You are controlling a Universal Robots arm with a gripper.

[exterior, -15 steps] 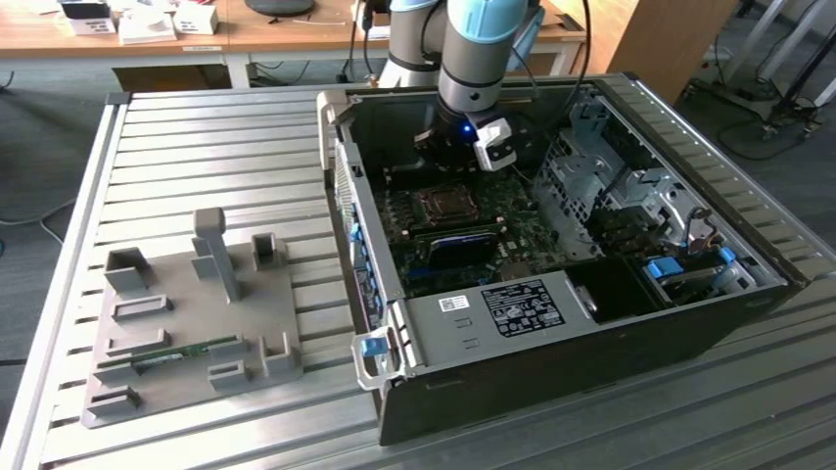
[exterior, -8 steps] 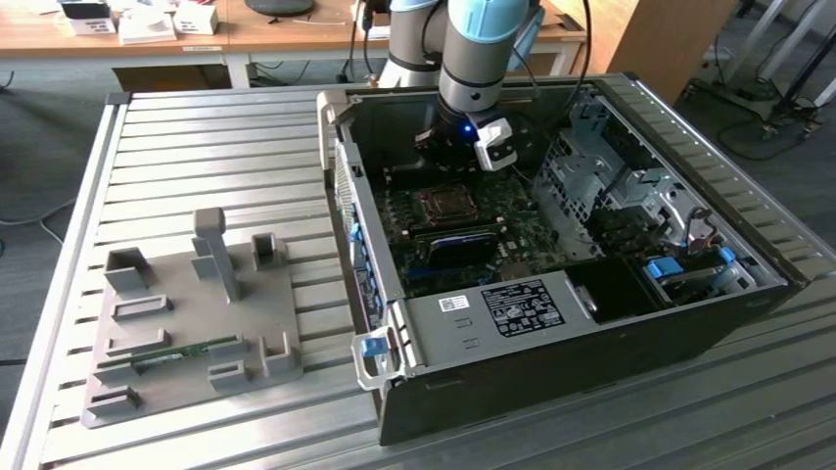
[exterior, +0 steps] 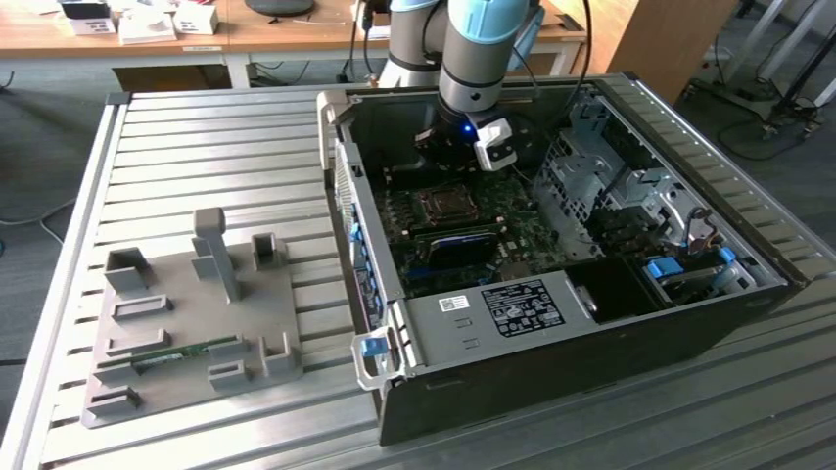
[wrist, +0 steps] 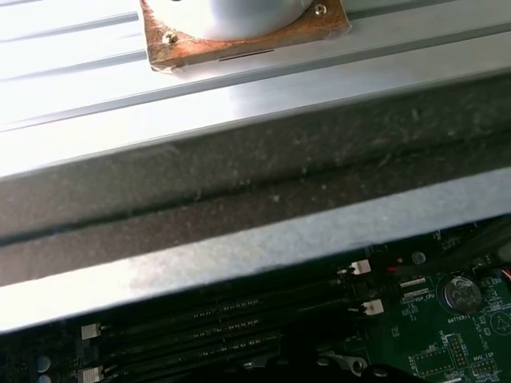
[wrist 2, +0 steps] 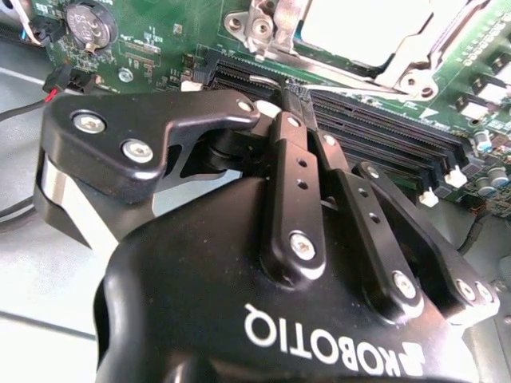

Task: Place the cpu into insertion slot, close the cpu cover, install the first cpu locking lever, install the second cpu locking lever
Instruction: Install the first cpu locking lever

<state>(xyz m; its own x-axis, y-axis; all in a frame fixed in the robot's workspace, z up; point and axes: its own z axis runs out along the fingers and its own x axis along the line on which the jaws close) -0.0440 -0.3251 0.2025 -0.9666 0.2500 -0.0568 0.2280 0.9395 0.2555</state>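
Observation:
In the second wrist view my gripper (wrist 2: pixel 289 100) hangs over the green motherboard (wrist 2: pixel 152 48), its two black fingers (wrist 2: pixel 295 183) pressed together with nothing seen between them. Just beyond the tips lies the cpu (wrist 2: pixel 367 24), a pale silver square seated in the insertion slot (exterior: pixel 444 204). The silvery cpu cover (wrist 2: pixel 403 70) frames it and lies flat around it. A thin metal locking lever (wrist 2: pixel 457 33) runs along one side of the frame. In the exterior view the gripper (exterior: pixel 455 162) sits inside the open computer case, just behind the socket.
Long black memory slots (wrist 2: pixel 383 136) run beside the socket, and a coin battery (wrist 2: pixel 86 24) sits on the board. The case walls (exterior: pixel 343 186), a drive cage (exterior: pixel 627 186) and a grey power supply box (exterior: pixel 510 308) hem in the board. A grey fixture plate (exterior: pixel 196 323) lies on the slatted table.

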